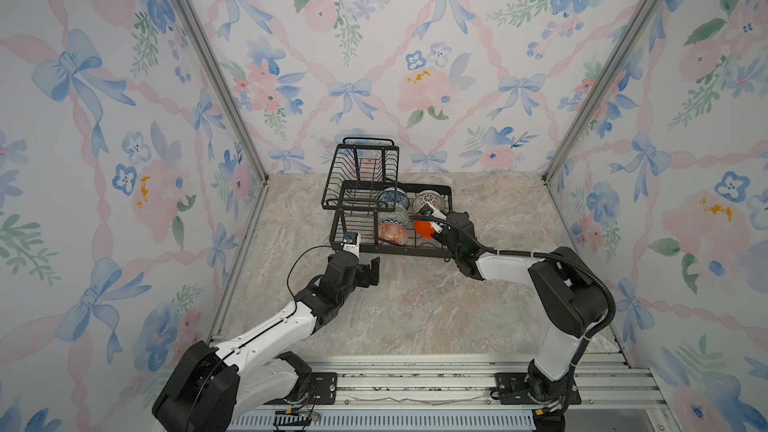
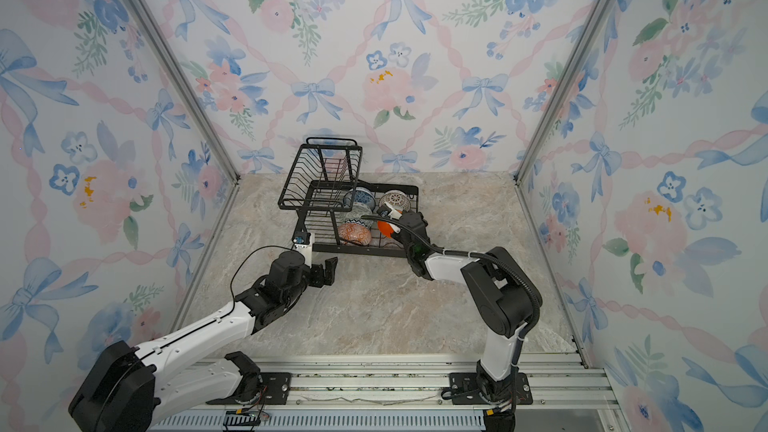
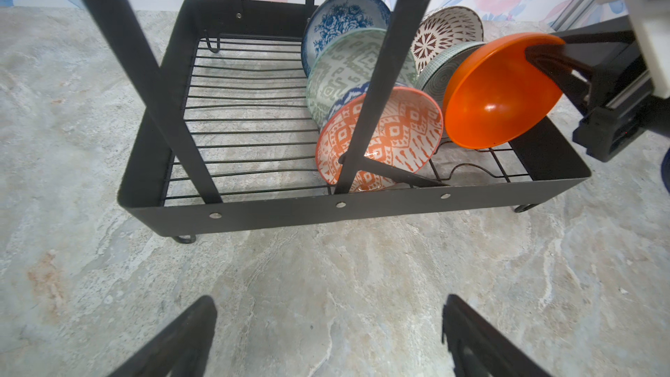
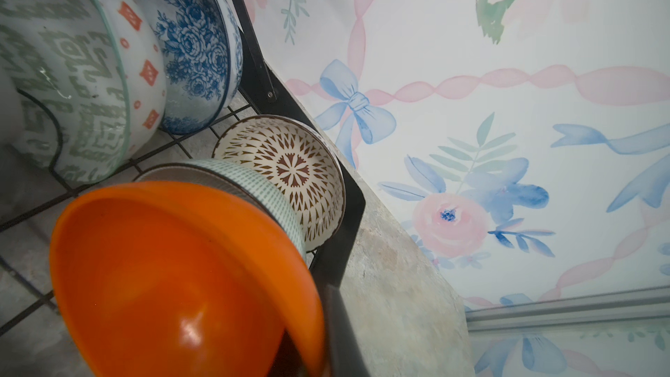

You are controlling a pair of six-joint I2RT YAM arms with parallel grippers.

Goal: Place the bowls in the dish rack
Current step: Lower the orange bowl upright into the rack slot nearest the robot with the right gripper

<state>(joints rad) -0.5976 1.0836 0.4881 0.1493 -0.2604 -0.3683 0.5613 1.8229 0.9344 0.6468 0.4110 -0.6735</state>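
Reaching in from the right with elbow bent, right gripper (image 3: 542, 53) pinches the rim of the plain orange bowl (image 3: 496, 103), tilted at the near right corner of the dish rack (image 3: 326, 208) lower tray. Left gripper (image 1: 370, 274) hovers low before the rack, jaws wide, empty.

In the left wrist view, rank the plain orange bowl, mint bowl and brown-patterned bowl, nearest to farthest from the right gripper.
1. Plain orange bowl, pinched in the right gripper.
2. Mint bowl, directly behind it.
3. Brown-patterned bowl, farthest back.
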